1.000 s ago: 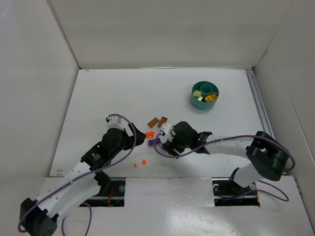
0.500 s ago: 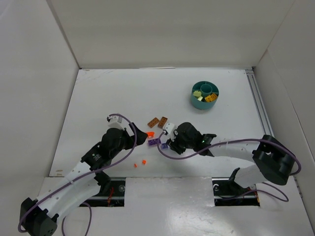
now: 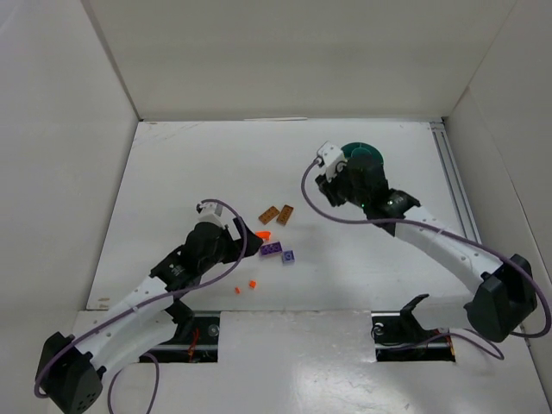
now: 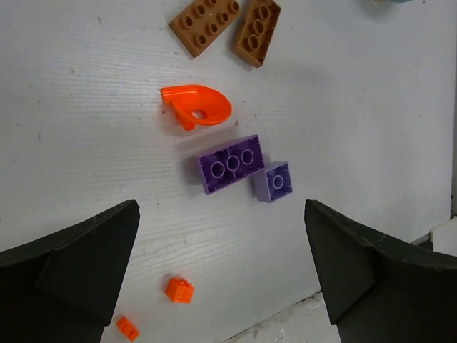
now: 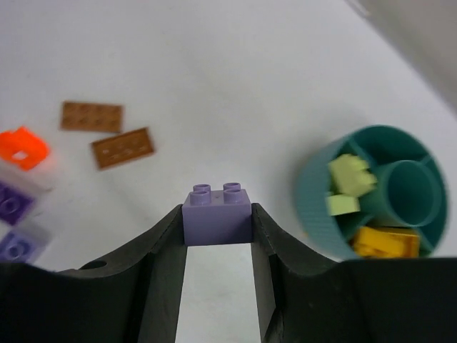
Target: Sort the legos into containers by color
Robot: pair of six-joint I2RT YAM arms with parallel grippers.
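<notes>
My right gripper (image 5: pixel 217 225) is shut on a lavender brick (image 5: pixel 217 214), held studs up above the table just left of the teal dish (image 5: pixel 314 204). The dish holds light green bricks (image 5: pixel 348 184) and a yellow-orange one (image 5: pixel 385 241). From above, the right gripper (image 3: pixel 332 178) covers most of the dish (image 3: pixel 369 153). My left gripper (image 4: pixel 221 209) stands open above the loose legos: a purple brick (image 4: pixel 230 163), a small lavender brick (image 4: pixel 273 181), an orange curved piece (image 4: pixel 196 107), two brown plates (image 4: pixel 207 25) and two tiny orange bricks (image 4: pixel 178 289).
White walls close in the table on three sides. A metal rail (image 3: pixel 455 185) runs along the right edge. The loose legos (image 3: pixel 272 250) lie at the table's middle front, between the left gripper (image 3: pixel 240 237) and the right arm's forearm (image 3: pixel 440 246).
My right gripper closed on the lavender brick at the pile, lifted it and swung back right to the dish. The left arm barely shifted.
</notes>
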